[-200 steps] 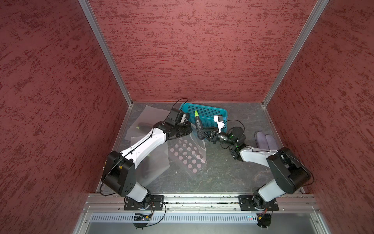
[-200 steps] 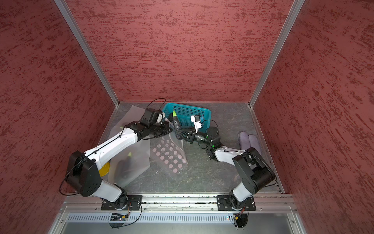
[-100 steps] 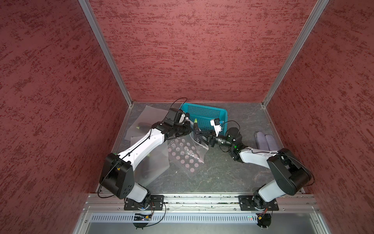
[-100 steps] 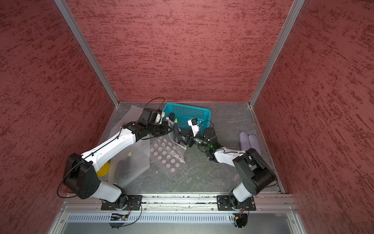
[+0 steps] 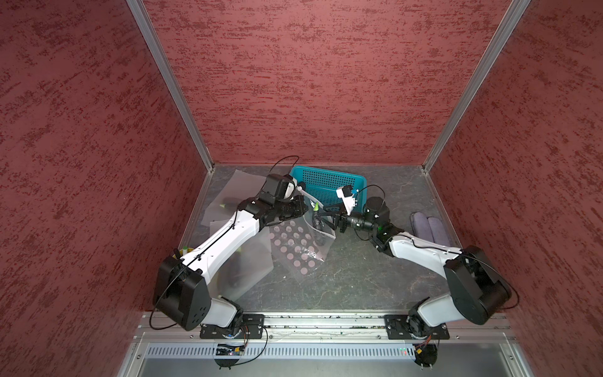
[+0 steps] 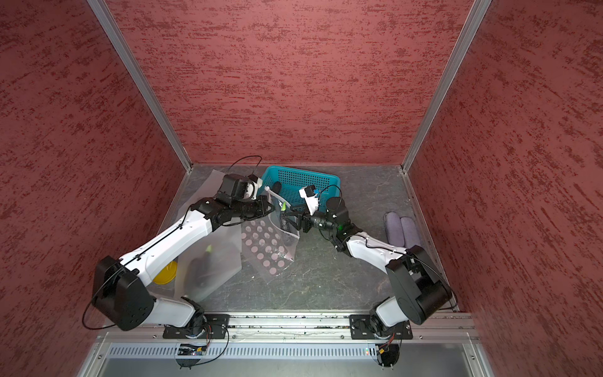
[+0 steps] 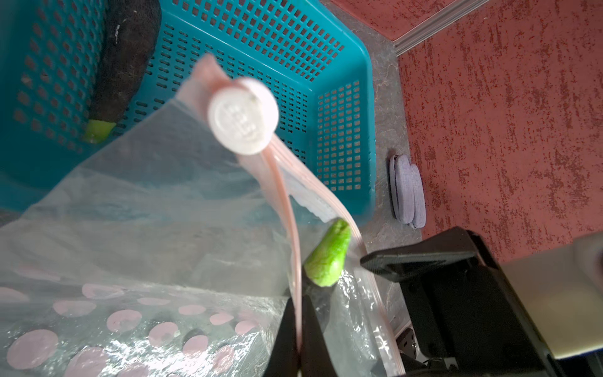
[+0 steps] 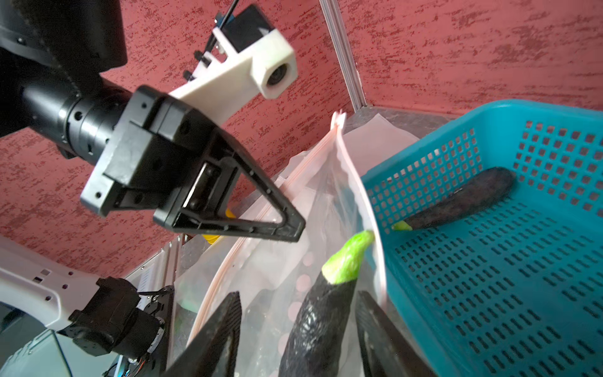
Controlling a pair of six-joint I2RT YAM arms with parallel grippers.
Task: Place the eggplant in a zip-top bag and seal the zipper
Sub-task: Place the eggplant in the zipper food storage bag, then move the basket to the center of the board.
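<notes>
Black left gripper (image 7: 298, 313) clamps the bag (image 8: 277, 261) rim; right gripper (image 8: 298, 295), jaws apart, flanks one eggplant (image 8: 319, 323); a second eggplant (image 8: 463, 199) lies in the basket (image 8: 522, 293).

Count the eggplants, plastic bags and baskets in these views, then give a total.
Baskets: 1, teal basket.
Plastic bags: 3, polka-dot bag, near frosted bag, far frosted bag.
Eggplants: 4, dotted-bag eggplant, near-bag eggplant, far-bag eggplant (faint), basket eggplant.
Total: 8
</notes>
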